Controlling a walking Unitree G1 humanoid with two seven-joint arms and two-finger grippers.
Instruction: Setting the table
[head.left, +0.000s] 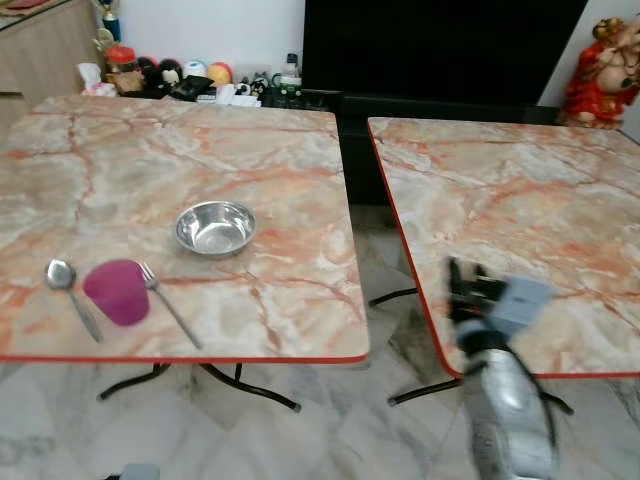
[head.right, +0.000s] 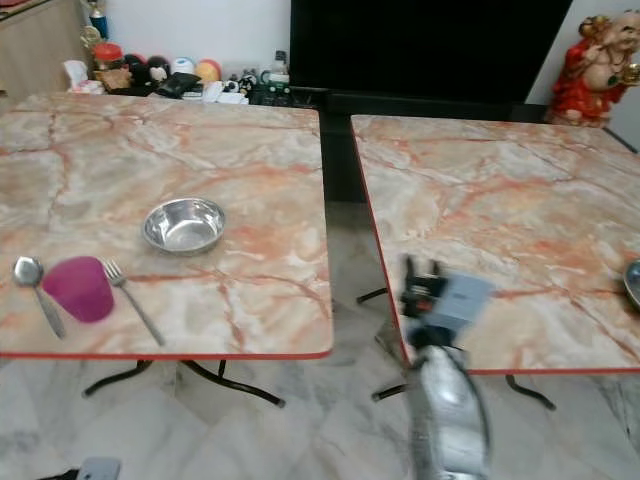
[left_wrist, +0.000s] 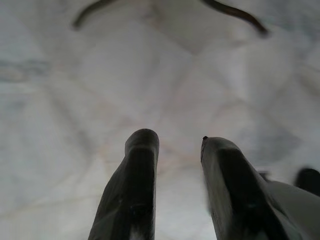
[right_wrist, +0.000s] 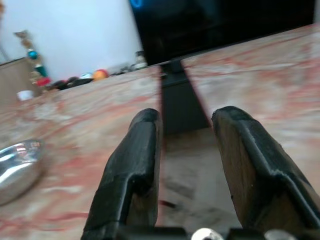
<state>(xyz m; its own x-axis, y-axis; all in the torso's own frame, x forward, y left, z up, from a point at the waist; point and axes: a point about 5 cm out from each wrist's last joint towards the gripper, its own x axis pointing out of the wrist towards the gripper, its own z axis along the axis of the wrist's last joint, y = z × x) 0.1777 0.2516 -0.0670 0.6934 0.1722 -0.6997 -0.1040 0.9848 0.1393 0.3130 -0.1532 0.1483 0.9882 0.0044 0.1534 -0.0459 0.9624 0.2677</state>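
lower left of the marbled desk (head.left: 280, 170): round steel bowl (head.left: 215, 227), magenta plastic cup (head.left: 117, 291), spoon (head.left: 66, 285), fork (head.left: 165, 301). my right gripper (right_wrist: 185, 150) and left gripper (left_wrist: 175, 165) gape, holding nothing.

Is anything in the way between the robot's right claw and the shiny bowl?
Nothing solid that I can see. The right gripper hangs open at the right table's edge; the steel bowl sits on the left table. Between them lie bare tabletop and the gap.
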